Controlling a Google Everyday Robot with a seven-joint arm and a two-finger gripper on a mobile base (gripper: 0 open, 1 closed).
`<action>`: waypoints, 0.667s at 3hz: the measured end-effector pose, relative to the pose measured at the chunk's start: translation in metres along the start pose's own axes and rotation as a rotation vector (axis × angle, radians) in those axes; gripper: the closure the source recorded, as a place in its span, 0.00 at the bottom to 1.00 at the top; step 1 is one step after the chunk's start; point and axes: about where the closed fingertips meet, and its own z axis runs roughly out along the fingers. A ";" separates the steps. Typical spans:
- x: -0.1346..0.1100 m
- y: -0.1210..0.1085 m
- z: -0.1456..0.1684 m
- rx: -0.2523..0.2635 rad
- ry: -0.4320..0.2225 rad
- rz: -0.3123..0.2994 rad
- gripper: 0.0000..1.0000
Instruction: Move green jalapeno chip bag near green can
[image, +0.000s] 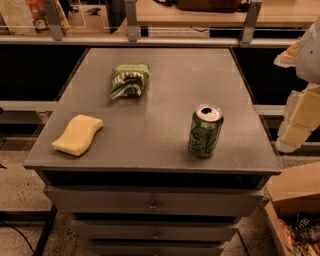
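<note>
**While the gripper (300, 117) hangs off right, three things share the table (165, 65)**

One green jalapeno chip bag (129, 80), crumpled and white-lettered, lies back left. One green can (205, 131) stands upright front right, well apart. One yellow sponge (77, 134) lies front left. A floor box (292, 187) holds packets (305, 232). The gripper is open.

Table top (165, 70): smooth, matt grey surface with a faint sheen. Drawer fronts (100, 197): the same matt grey, each with a small metallic pull. Green jalapeno chip bag (129, 80): crumpled foil, glossy on its creases. Green can (205, 131): aluminium, with a shiny printed wall and a bare silver top. Yellow sponge (77, 134): soft, matt, porous-looking foam. Cardboard box (295, 187): dull brown paperboard. Gripper (298, 117), at the right edge beside the table: pale, matt, plastic-looking shells in white and cream-yellow.
</note>
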 end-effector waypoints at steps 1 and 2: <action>0.000 0.000 0.000 0.000 0.000 0.000 0.00; -0.009 -0.009 0.002 -0.004 -0.029 -0.006 0.00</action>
